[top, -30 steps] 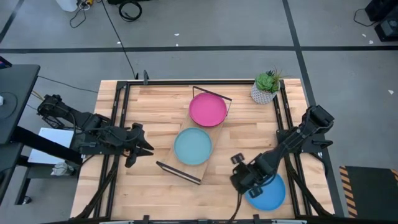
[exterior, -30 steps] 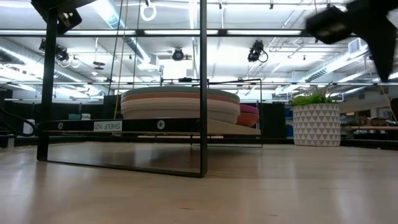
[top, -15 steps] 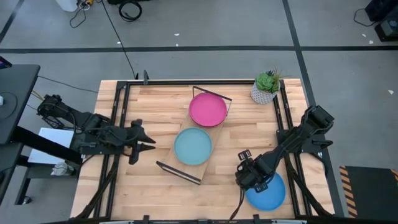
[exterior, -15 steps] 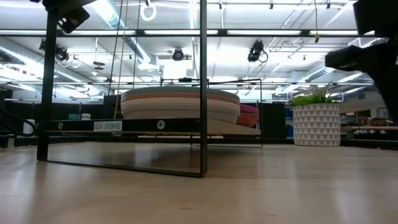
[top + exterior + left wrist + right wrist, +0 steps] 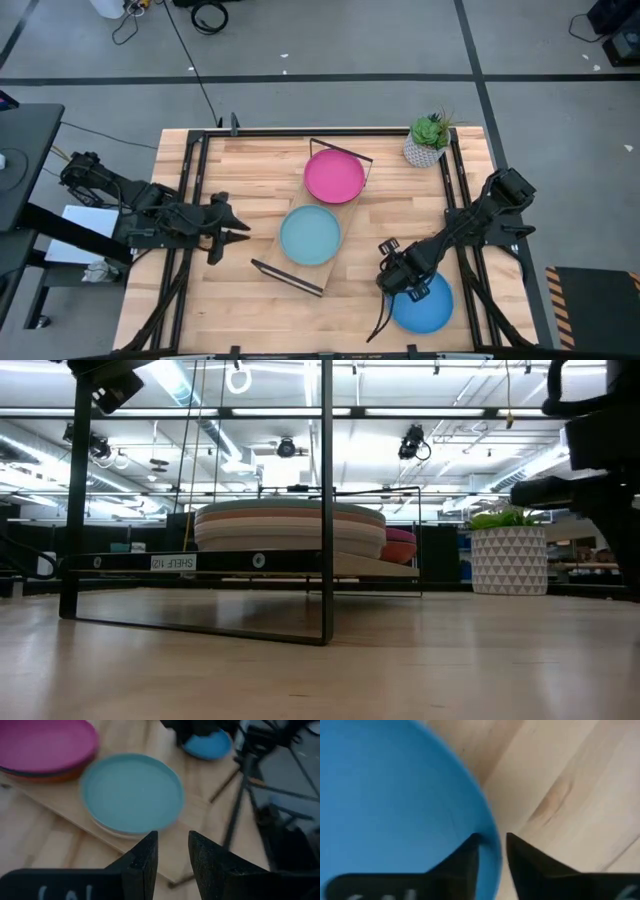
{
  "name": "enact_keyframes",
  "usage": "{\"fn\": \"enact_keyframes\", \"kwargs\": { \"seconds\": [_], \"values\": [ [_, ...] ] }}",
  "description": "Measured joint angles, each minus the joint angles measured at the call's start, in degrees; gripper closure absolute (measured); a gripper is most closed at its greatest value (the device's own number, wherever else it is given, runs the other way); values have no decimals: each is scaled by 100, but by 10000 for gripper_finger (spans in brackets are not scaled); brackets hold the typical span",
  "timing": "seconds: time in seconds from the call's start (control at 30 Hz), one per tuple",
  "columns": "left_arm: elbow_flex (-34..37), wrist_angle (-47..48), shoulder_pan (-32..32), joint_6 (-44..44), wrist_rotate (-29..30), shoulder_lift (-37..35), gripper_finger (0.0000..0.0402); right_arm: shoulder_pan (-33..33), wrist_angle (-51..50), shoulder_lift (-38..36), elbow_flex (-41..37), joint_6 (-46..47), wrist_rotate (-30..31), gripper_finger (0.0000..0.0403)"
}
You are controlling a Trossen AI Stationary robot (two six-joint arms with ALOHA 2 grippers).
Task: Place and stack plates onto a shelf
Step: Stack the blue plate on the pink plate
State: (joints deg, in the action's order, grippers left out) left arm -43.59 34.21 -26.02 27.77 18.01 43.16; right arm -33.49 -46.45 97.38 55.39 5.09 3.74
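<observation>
Bright blue plate (image 5: 425, 304) lies on the table right of the shelf (image 5: 312, 232), the right gripper (image 5: 492, 852) straddling its rim with both fingers, while the left gripper (image 5: 172, 851) waits left of the shelf, fingers slightly apart, holding nothing.

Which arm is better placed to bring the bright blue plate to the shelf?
The right. Its gripper straddles the rim of the bright blue plate; the left gripper waits beside the shelf, holding nothing.
</observation>
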Motion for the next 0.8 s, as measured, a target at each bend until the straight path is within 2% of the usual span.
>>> {"fn": "enact_keyframes", "kwargs": {
  "seconds": [0.13,0.17,0.3,0.47,0.63,0.8],
  "values": [
    [-1,-232,2,-178,578,153,287,237,-26,-18,74,-416,-72,376],
    [-2,-346,2,-276,640,205,287,320,-35,-22,125,-523,-87,386],
    [-2,-1070,-25,-893,681,412,287,725,-432,-11,491,-853,142,386],
    [-2,-2144,-61,-1707,675,491,287,1274,-1036,-11,1266,-1859,299,391],
    [-2,-2138,-64,-1482,614,489,287,1815,-1557,-9,1953,-2811,327,391],
    [-2,-2043,-159,-1305,615,489,287,2167,-2076,-9,2364,-3282,314,391]
  ]
}}
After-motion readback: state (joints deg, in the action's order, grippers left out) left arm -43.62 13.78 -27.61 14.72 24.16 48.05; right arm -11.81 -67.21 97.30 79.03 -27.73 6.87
